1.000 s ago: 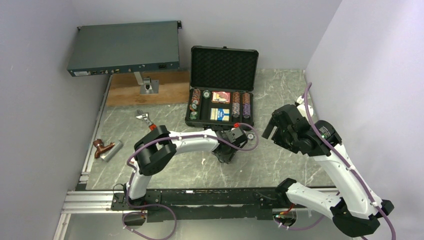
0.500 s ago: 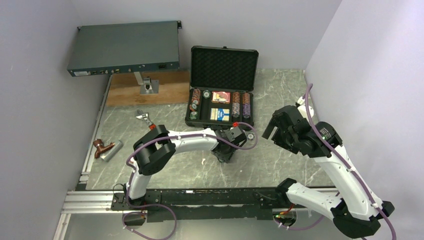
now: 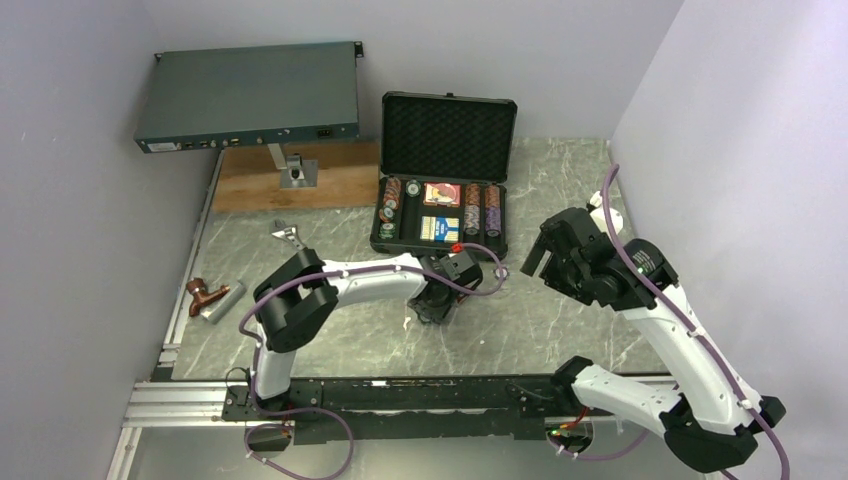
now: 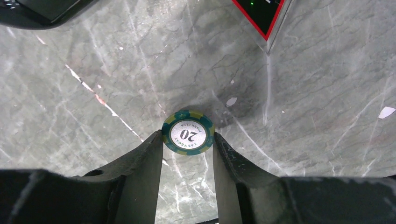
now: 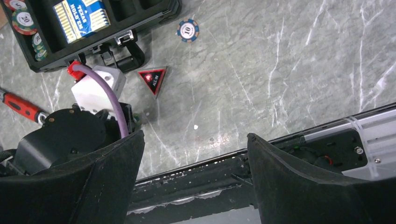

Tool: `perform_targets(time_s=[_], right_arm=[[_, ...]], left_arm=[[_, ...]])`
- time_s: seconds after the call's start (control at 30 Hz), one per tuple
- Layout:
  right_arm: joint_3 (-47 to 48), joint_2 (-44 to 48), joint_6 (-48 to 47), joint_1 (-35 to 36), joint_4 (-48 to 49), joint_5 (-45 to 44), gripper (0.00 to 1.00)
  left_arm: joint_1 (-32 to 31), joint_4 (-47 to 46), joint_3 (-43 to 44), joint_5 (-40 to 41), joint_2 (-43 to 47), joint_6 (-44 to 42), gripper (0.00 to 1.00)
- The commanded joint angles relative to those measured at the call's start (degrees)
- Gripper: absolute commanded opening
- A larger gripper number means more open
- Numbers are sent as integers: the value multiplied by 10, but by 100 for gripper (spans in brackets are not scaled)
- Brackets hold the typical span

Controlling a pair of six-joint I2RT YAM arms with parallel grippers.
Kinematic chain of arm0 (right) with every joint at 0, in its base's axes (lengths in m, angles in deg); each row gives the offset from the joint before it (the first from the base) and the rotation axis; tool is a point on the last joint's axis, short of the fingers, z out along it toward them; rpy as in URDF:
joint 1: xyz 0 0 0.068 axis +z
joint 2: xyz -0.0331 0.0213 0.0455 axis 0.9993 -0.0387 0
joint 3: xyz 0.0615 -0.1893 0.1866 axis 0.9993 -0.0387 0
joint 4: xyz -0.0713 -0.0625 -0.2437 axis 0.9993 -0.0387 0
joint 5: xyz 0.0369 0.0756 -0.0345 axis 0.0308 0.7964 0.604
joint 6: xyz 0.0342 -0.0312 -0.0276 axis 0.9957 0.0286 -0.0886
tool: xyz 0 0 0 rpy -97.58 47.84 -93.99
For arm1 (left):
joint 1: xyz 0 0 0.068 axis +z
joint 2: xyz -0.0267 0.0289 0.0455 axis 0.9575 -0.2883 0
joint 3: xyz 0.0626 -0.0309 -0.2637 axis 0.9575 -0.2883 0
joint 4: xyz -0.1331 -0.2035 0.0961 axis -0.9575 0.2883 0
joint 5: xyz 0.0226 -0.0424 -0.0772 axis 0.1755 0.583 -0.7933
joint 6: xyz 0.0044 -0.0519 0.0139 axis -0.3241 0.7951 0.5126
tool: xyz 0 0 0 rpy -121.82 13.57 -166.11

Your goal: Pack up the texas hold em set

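One chip (image 4: 188,132) sits clamped in your left tool (image 4: 187,136) at frame centre; your right tool (image 5: 194,136) stands apart.

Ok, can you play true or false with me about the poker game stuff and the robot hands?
1. The black case is open. True.
2. The left gripper has a finger against each side of the 20 chip. True.
3. The right gripper holds the red triangle. False: it is open and empty, and the red triangle lies on the table.
4. Every chip is packed in the case. False: the 10 chip lies on the table outside it.
5. The blue card box sits on the table. False: it is inside the case.
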State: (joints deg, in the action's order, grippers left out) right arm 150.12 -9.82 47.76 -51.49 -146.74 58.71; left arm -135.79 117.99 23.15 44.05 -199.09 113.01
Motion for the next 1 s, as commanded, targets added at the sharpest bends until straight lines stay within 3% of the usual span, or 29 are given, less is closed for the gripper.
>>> perform_targets(time_s=[0.0, 0.47, 0.97], right_arm=[[11, -3, -2, -1, 20, 7, 83], [13, -10, -2, -2, 24, 5, 83], [6, -13, -5, -2, 28, 11, 83]], left_arm=[[6, 15, 1, 22, 49, -2, 30], [77, 21, 31, 26, 88, -28, 29], [173, 36, 161, 23, 36, -75, 29]])
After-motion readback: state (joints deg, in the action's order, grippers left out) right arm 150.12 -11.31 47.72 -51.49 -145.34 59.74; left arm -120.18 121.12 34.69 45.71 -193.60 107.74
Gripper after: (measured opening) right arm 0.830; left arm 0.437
